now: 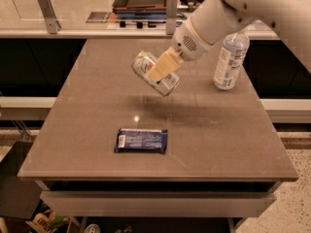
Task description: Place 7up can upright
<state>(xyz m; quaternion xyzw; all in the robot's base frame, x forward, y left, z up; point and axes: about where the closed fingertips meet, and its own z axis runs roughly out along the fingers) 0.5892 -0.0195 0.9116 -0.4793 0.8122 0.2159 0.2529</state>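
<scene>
The 7up can [142, 63] hangs tilted in the robot's claw above the table [92, 110].

From where I stand, the gripper [158, 72] is over the middle of the far half of the brown tabletop. Its pale fingers [164, 64] are clamped across the can's side. The can leans at a slant, one shiny end pointing up and to the left, the other down and to the right, and its shadow falls on the surface below. A clear water bottle [229, 59] stands upright to the right, near the table's edge and apart from the can. A flat dark-blue snack packet [141, 140] lies nearer the front edge, well apart from both.
</scene>
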